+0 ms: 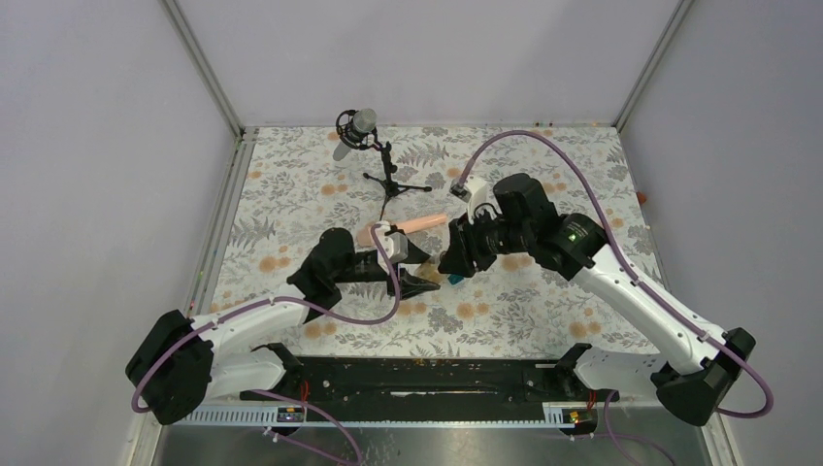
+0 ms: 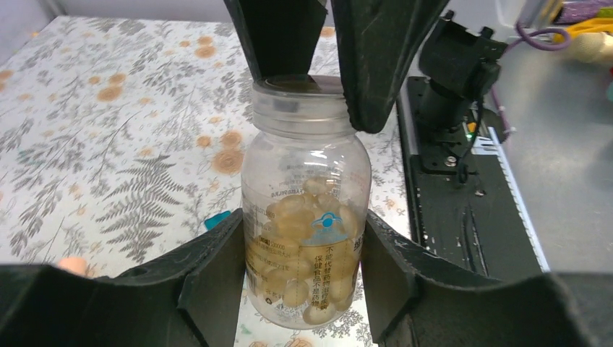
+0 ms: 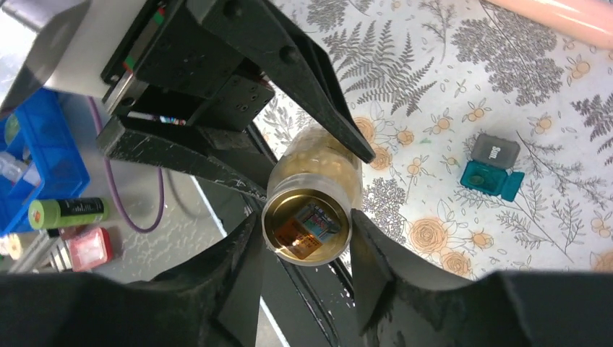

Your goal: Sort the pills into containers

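left claw (image 2: 300, 242) pinches the amber translucent round bottle (image 2: 307, 210) by its body; right claw (image 3: 305, 233) flanks its neck, grip unclear. best hold steady and go gently at the mouth.

Each arm pairs white shells with bulky black joints: left arm (image 1: 254, 328), right arm (image 1: 636, 296). A purple cable (image 1: 529, 134) loops along each. A green light (image 1: 573, 233) glows at 10 o'clock from the right shell. The fingers (image 2: 217, 289) are matte black wedges, scuffed at the edges
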Motion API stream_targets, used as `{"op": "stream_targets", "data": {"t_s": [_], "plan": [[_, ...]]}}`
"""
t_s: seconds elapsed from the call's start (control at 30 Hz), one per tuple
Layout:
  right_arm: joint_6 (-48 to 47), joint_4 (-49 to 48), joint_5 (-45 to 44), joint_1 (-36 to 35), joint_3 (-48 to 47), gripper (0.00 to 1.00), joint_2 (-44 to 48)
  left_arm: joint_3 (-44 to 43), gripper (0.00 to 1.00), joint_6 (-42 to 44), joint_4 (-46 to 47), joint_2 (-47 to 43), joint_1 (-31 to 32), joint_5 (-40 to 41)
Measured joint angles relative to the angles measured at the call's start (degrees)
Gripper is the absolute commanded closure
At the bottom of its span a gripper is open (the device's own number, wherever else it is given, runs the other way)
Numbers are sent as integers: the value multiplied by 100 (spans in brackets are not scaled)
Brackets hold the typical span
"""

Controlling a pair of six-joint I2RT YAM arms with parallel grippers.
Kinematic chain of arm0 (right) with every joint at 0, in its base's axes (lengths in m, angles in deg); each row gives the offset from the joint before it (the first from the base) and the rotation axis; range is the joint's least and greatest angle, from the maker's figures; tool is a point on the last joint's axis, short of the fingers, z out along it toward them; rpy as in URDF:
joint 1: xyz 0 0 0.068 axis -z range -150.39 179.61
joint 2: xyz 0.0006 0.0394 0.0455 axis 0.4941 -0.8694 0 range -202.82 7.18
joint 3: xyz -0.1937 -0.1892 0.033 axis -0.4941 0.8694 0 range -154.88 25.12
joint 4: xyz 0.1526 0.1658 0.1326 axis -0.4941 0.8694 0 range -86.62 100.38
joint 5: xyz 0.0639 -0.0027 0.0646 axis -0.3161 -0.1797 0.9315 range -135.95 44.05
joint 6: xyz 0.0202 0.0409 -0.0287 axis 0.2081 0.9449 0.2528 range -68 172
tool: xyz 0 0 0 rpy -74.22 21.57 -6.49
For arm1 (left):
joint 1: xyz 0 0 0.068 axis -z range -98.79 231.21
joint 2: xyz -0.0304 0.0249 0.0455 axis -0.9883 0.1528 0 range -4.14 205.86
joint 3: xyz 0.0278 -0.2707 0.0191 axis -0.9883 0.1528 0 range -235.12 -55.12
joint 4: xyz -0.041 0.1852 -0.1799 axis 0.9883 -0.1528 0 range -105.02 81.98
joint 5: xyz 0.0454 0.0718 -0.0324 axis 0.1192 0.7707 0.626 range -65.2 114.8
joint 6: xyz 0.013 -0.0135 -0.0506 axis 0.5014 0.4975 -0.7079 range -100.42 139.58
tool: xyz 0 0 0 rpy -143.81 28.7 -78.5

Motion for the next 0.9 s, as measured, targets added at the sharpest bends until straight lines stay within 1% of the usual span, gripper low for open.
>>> {"op": "stream_targets", "data": {"t_s": [0.1,0.2,0.23,0.3,0.4,0.43,0.47,0.5,0.57,0.67,0.8,0.9], "plan": [[531,-120,-367,-11,-7,75,-131,2,100,-9,-101,0,-37,280],[1390,-391,-925,-55,79,75,-243,2,100,-2,-243,0,-63,732],[1705,-494,-1145,-90,125,72,-264,2,100,9,-284,0,-68,890],[2236,-645,-1532,-157,170,59,-308,9,100,37,-326,0,-70,1161],[2922,-684,-1989,-221,109,26,-437,28,100,35,-317,0,-70,1480],[3029,-658,-2065,-225,61,17,-481,48,100,24,-273,-2,-68,1541],[3069,-658,-2151,-225,31,11,-511,70,100,13,-208,-7,-55,1534],[3075,-656,-2188,-223,17,8,-518,87,100,7,-133,-13,-28,1523],[2900,-662,-2140,-219,20,3,-446,90,100,-20,-48,-15,13,1478],[2354,-708,-1871,-216,101,1,-101,90,100,-50,46,-9,31,1340],[1060,-599,-1187,-219,166,4,579,90,100,-52,66,4,28,1005],[166,-286,-649,-219,57,9,699,55,100,-20,-13,39,28,564]]}}
